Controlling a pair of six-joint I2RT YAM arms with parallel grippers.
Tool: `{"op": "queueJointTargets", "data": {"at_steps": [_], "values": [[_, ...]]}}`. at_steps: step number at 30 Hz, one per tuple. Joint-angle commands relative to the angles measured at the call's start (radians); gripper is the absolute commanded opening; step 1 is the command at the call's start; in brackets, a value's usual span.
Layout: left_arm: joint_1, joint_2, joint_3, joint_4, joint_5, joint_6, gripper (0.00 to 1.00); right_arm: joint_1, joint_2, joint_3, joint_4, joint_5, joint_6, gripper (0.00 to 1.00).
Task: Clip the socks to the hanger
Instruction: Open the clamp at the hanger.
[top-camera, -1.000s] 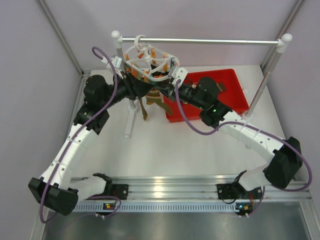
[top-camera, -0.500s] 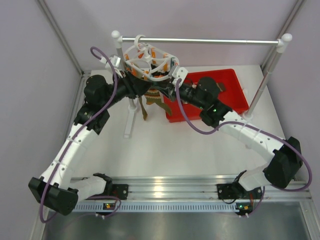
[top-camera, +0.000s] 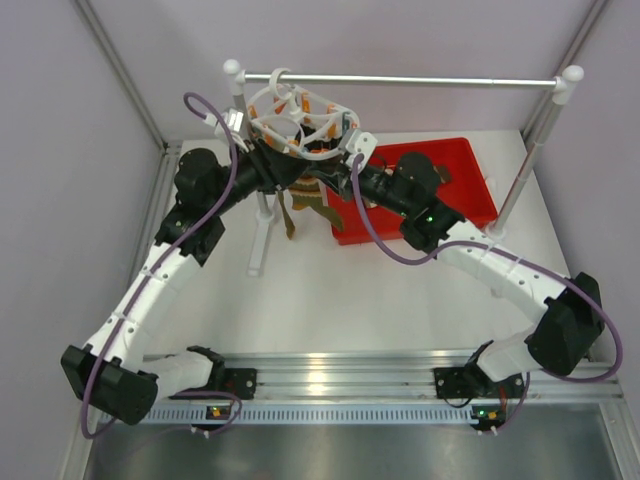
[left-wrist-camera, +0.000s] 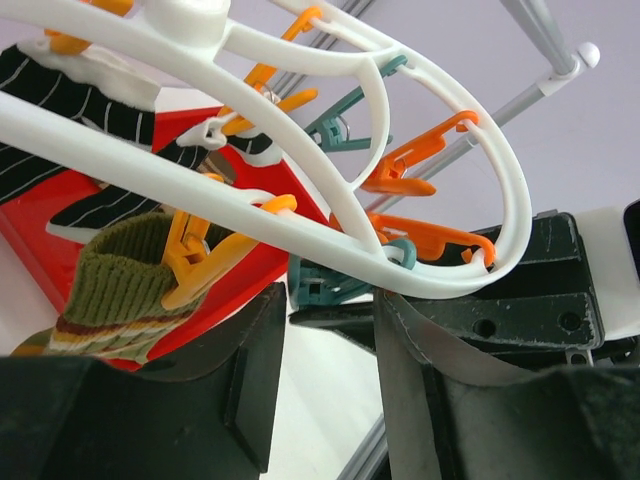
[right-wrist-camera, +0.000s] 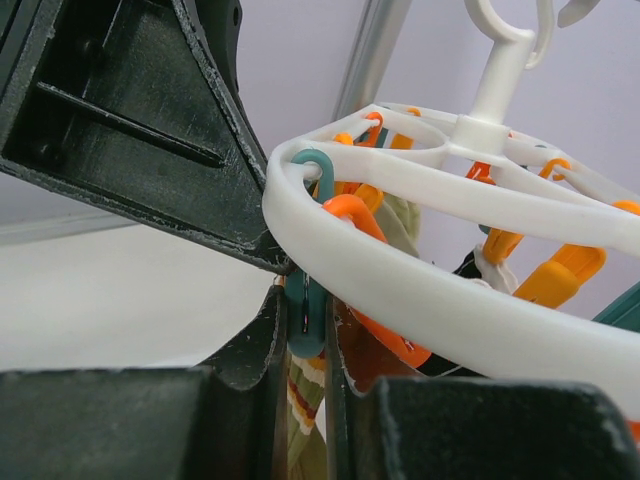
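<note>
The white hanger (top-camera: 262, 110) hangs by its hook from the silver rail, with both grippers under its near rim. My right gripper (right-wrist-camera: 303, 330) is shut on a teal clip (right-wrist-camera: 305, 310) dangling from the hanger ring (right-wrist-camera: 430, 290). An olive striped sock (right-wrist-camera: 305, 400) hangs from another clip, behind the fingers. My left gripper (left-wrist-camera: 328, 300) stands open, its tips on either side of the teal clip (left-wrist-camera: 325, 285) and its right finger against the ring (left-wrist-camera: 300, 225). An olive ribbed sock (left-wrist-camera: 115, 290) hangs from an orange clip, and a black striped sock (left-wrist-camera: 60, 100) from the far side.
A red bin (top-camera: 440, 170) sits behind and to the right of the hanger. The silver rail (top-camera: 400, 81) spans two white-capped posts; the left post's foot (top-camera: 258, 262) stands under the hanger. More socks (top-camera: 300, 200) dangle below the ring.
The left arm has edged a little up and right toward the hanger, and the hanger has swung slightly. The right arm has held still, still pinching the clip.
</note>
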Motion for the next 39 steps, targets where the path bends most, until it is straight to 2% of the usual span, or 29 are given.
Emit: {"op": "queueJointTargets", "data": {"at_steps": [1,12,18,24,27,28,31,32,34,35,39], "values": [[-0.010,0.013,-0.011,0.143,-0.074,-0.018,0.46,0.008,0.006,0.052,0.021,-0.083,0.023,0.00],[-0.031,0.003,-0.037,0.161,-0.192,0.014,0.46,0.008,-0.001,0.047,0.026,-0.111,0.056,0.00],[-0.031,-0.010,-0.068,0.224,-0.243,-0.001,0.46,0.008,0.002,0.046,0.023,-0.123,0.066,0.00],[-0.031,0.001,-0.074,0.242,-0.274,-0.010,0.41,0.008,0.005,0.047,0.023,-0.142,0.080,0.00],[-0.031,0.006,-0.077,0.244,-0.284,-0.021,0.32,0.008,0.008,0.052,0.015,-0.154,0.083,0.00],[-0.031,0.007,-0.077,0.245,-0.283,-0.021,0.25,0.008,0.008,0.054,0.014,-0.157,0.083,0.00],[-0.031,0.010,-0.076,0.233,-0.278,-0.019,0.12,0.008,0.008,0.055,0.000,-0.154,0.082,0.00],[-0.031,0.010,-0.073,0.226,-0.277,-0.021,0.03,0.007,0.008,0.055,-0.005,-0.151,0.080,0.00],[-0.031,0.013,-0.070,0.206,-0.272,-0.023,0.00,0.007,0.003,0.055,-0.020,-0.137,0.080,0.11],[-0.031,0.015,-0.068,0.201,-0.269,-0.026,0.00,0.008,0.000,0.051,-0.024,-0.131,0.079,0.22],[-0.031,0.019,-0.070,0.180,-0.260,-0.029,0.00,0.001,-0.034,0.031,-0.067,-0.097,0.074,0.43]]}}
